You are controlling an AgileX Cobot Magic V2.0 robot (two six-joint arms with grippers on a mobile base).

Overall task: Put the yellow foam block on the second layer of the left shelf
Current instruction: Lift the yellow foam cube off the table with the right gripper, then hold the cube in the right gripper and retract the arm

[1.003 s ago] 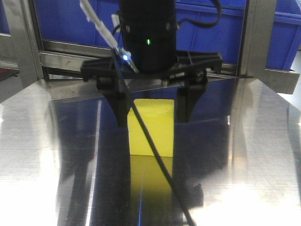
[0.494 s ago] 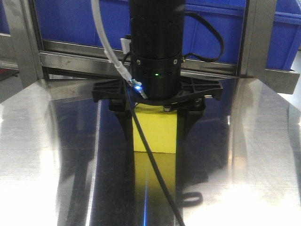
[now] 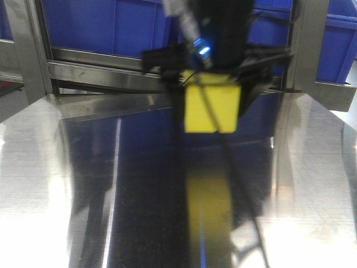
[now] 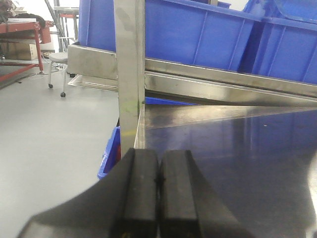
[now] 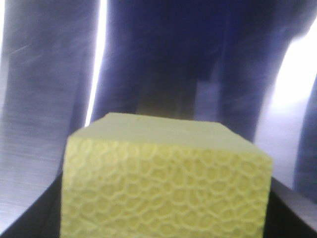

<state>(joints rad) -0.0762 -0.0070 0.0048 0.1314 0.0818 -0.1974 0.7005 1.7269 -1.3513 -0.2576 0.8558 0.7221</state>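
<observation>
Yellow foam block now hangs clear of the steel table, where it sat a moment ago. It is clamped between the fingers of the right gripper (the hold looks secure, so carrying it to the shelf is likely next). Below the gripper the table is mirror-bright. Behind it, blue bins fill a steel rack. The left gripper sits empty, pads pressed together.
</observation>
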